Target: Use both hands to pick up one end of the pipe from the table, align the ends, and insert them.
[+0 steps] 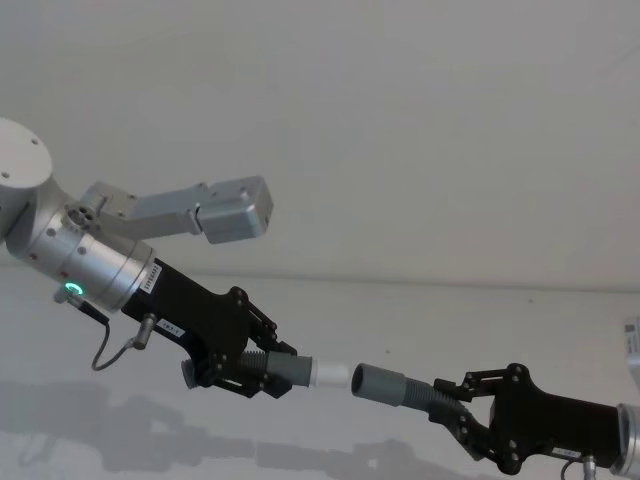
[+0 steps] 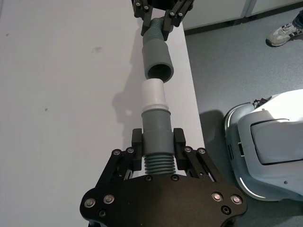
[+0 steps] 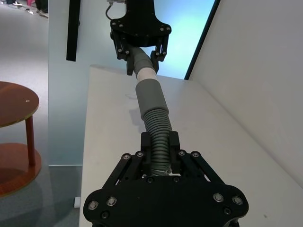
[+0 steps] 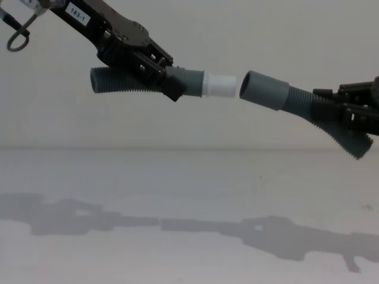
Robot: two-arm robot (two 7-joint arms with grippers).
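Note:
Both pipe pieces hang in the air above the off-white table (image 4: 177, 201). My left gripper (image 4: 155, 72) is shut on the smooth grey collar of one hose (image 4: 118, 81), just ahead of its corrugated part. That hose's white tube tip (image 4: 220, 84) points at the other piece. My right gripper (image 4: 346, 115) is shut on the second corrugated hose, whose wide grey cuff (image 4: 263, 90) faces the white tip across a small gap, tilted slightly. In the head view the white tip (image 1: 328, 375) and cuff (image 1: 380, 383) lie almost in line. The left wrist view looks along the tip (image 2: 154, 94) into the hollow cuff (image 2: 158, 59).
The table's long edge (image 2: 189, 94) runs beside the pipe, with grey floor beyond it. A white machine base (image 2: 270, 142) stands on that floor. A round wooden side table (image 3: 14, 104) stands off the same side of the table. A wall rises behind the table.

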